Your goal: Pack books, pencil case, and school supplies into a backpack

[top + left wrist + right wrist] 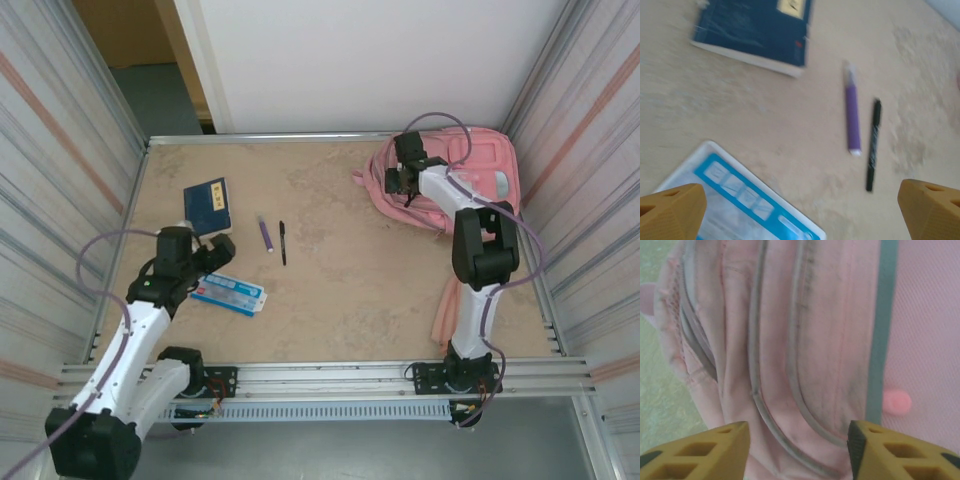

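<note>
Backpack (490,160) lies at 2 o'clock on the surface (350,290), with the right tool (797,450) half open over its zips, perhaps touching the fabric. Navy book (207,203) is at 10 o'clock. Pencil case (232,294) is at 8, under the open, empty left tool (800,210). Purple pen (266,235) and black pen (283,243) lie side by side near centre.

Robot test cell, lab setting.
Beige tabletop (340,310) boxed in by striped fabric curtains (60,150) on the left and right, with a plain white board (380,60) at the far side. An aluminium rail (330,372) along the near edge carries the left arm (135,335) and right arm (470,310).
</note>
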{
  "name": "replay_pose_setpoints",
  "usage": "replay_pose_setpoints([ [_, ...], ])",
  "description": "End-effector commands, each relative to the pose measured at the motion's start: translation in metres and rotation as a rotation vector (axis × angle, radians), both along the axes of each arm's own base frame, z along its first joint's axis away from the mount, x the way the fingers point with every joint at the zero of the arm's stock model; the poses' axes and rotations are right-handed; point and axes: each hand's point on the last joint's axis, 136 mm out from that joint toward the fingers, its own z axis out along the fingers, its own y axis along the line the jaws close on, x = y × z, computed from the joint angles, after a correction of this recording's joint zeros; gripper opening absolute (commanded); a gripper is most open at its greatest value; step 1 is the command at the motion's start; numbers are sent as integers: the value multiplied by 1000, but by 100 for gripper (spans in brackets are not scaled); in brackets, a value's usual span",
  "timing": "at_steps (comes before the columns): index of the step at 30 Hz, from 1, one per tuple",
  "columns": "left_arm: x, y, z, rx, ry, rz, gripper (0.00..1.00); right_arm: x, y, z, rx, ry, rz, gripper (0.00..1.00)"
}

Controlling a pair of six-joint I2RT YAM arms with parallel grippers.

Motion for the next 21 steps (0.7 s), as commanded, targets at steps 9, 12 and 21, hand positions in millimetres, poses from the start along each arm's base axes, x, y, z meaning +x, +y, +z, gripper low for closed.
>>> replay_pose_setpoints([
  [9,-28,-70,-11,174,144,-286,99,27,-15,-28,-184,114,25,33],
  [12,-36,-77,-12,168,183,-316,99,35,-11,-21,-206,110,35,23],
  [21,-37,-99,-9,109,159,-395,99,-6,12,-18,-214,175,215,1],
])
